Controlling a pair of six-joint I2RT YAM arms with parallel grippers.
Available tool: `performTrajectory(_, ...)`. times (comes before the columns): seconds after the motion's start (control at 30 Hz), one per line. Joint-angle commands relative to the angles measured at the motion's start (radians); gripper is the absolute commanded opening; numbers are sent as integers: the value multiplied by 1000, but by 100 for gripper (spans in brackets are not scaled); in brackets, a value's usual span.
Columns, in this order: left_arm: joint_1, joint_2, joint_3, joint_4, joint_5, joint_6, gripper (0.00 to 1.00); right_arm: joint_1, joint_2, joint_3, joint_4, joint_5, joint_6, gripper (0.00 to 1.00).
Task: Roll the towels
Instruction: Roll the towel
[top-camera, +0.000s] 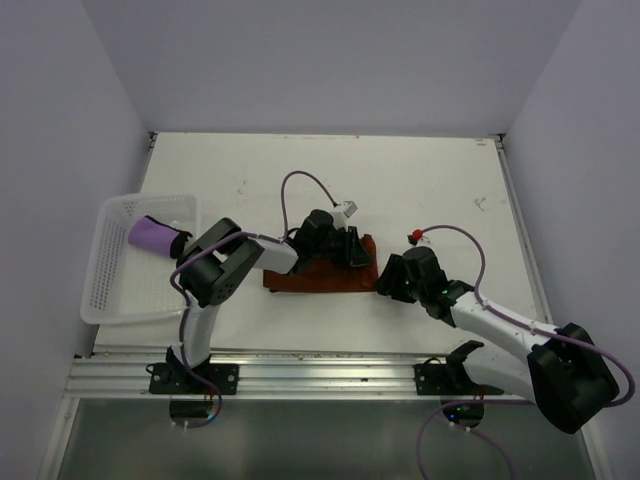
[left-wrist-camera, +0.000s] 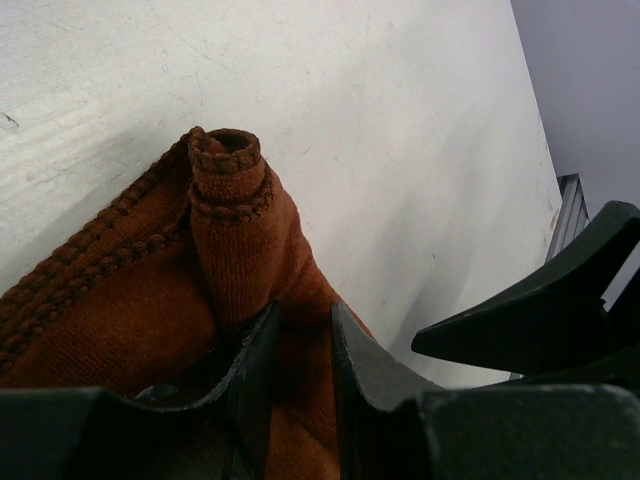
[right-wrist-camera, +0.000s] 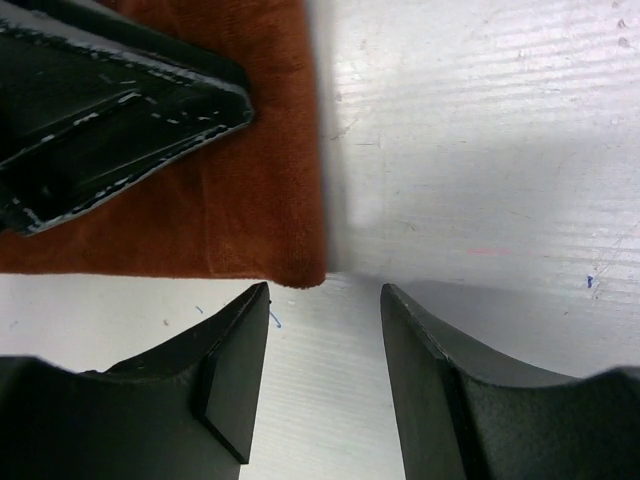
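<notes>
The rust orange-brown towel (top-camera: 310, 281) lies on the white table in the middle, its far right part lifted into a rolled fold (left-wrist-camera: 228, 175). My left gripper (top-camera: 352, 250) is shut on that fold; in the left wrist view its fingers (left-wrist-camera: 300, 335) pinch the cloth. My right gripper (top-camera: 383, 279) is open and empty, low over the table just off the towel's near right corner (right-wrist-camera: 300, 270); its fingers (right-wrist-camera: 325, 305) straddle bare table. The purple towel (top-camera: 151, 236), rolled with a dark end, lies in the white basket (top-camera: 100, 275).
The basket stands at the table's left edge. A metal rail (top-camera: 320, 375) runs along the near edge by the arm bases. Grey walls close in the table on the left, back and right. The left gripper's finger (right-wrist-camera: 120, 100) rests over the towel.
</notes>
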Motion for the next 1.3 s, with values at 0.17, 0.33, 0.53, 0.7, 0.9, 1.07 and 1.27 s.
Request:
performTrajectory(0.17,-6,-35,-59,-32,-46,15,31,-86,50,-65,174,-140,114,56)
performTrajectory(0.33,-17,-39,-73,-30,-51,14,31,-88,90,-65,209,-173,125,56)
performTrajectory(0.53,-25,-44,-75,-35,-57,12,31,-86,156,-56,249,-210,139,56)
performTrajectory(0.7,-28,-53,-86,-38,-68,14,31,-82,173,-92,267,-210,156,54)
performTrajectory(0.9,-31,-55,-95,-30,-68,8,31,-46,221,-103,290,-187,159,54)
performTrajectory(1.07,-32,-61,-95,-33,-69,8,31,-39,277,-83,292,-187,165,51)
performTrajectory(1.27,-32,-67,-93,-44,-72,11,31,-34,288,-76,246,-157,154,34)
